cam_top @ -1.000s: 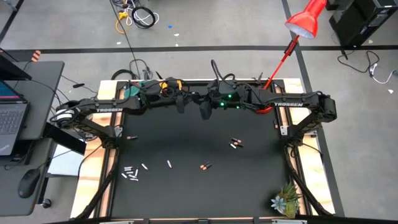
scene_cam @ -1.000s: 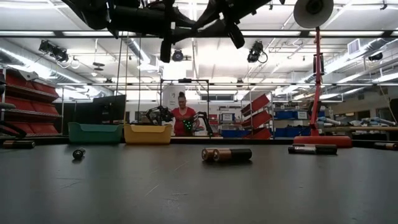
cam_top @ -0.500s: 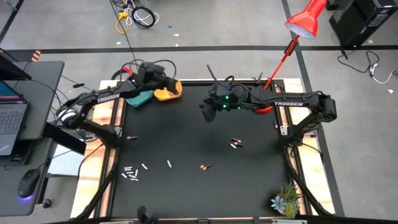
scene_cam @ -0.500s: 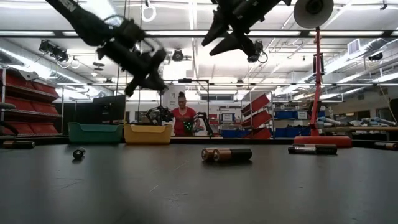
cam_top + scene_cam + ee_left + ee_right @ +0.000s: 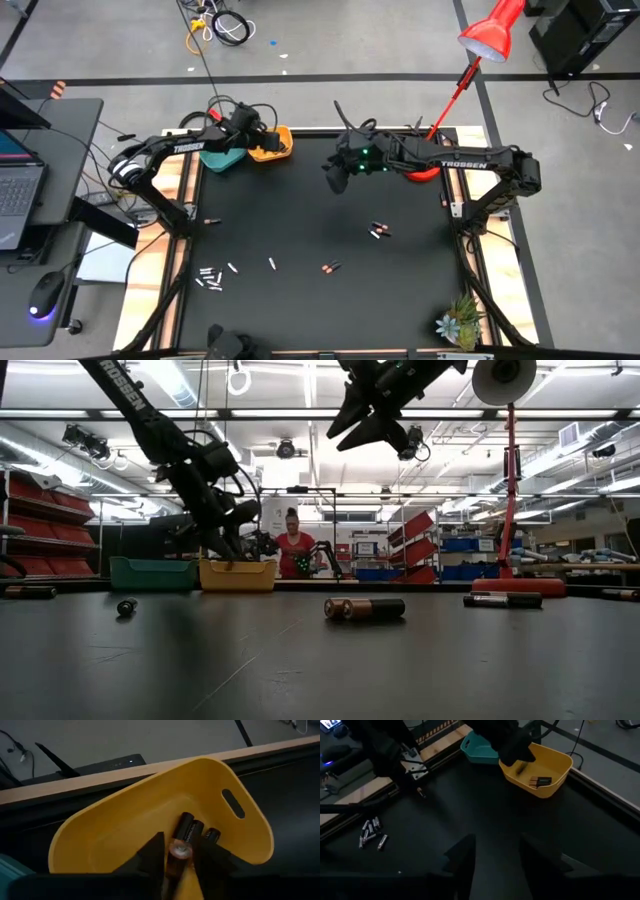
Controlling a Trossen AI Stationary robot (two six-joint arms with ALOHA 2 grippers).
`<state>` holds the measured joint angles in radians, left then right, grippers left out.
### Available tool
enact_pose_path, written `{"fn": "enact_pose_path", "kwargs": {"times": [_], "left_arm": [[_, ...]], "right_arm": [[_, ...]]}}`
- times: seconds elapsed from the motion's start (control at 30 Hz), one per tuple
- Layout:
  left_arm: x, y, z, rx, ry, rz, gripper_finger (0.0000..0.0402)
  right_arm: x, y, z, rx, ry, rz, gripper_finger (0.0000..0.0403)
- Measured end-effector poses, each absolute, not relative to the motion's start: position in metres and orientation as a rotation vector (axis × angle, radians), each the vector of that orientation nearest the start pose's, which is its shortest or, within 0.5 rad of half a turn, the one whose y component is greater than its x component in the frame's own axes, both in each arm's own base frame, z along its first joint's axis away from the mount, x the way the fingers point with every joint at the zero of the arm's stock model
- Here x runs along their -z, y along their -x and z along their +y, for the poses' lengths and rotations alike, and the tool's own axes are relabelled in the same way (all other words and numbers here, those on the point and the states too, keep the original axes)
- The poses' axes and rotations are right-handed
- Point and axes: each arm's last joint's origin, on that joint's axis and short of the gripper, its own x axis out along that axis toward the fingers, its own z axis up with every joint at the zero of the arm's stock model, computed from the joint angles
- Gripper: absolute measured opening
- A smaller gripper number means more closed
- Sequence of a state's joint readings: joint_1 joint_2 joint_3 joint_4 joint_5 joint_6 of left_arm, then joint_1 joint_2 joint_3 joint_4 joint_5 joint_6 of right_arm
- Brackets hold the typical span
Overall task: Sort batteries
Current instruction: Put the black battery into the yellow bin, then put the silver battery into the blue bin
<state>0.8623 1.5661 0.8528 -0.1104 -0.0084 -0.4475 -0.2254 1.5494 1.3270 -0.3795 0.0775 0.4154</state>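
Surface [image 5: 300, 215], black mat, near edge to far edge.

Loose batteries: whitish-silver cluster [image 5: 209, 277] near the left front; single pale cells [image 5: 271, 263] beside it; two dark copper-ended batteries [image 5: 364, 608] lying mid-surface; a further group [image 5: 378, 231] toward the right.

Right claw [image 5: 332, 178]: hovers above the middle, fingers parted, holding nothing.

Yellow bowl [image 5: 125, 820], far left corner: holds three dark copper-ended batteries [image 5: 197, 831] side by side at the bottom.

Left claw [image 5: 180, 856]: directly over the yellow bowl, fingers narrowly parted about a copper-ended battery [image 5: 178, 855]; whether gripped or loosed, cannot tell.

Teal bowl [image 5: 479, 749]: touching the yellow one; contents not visible.
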Motion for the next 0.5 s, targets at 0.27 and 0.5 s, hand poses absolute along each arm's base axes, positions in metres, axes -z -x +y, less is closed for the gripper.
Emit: {"fn": "enact_pose_path", "kwargs": {"times": [0.27, 0.5], "left_arm": [[-0.186, -0.203, 0.237, -0.966, 0.743, 0.557, 0.0155], [-0.235, -0.207, 0.225, -0.864, 0.578, 0.436, 0.0157]], "right_arm": [[-0.318, -0.334, -0.091, 0.420, -0.463, 0.526, 0.0158], [-0.318, -0.334, -0.094, 0.422, -0.471, 0.524, 0.0158]]}}
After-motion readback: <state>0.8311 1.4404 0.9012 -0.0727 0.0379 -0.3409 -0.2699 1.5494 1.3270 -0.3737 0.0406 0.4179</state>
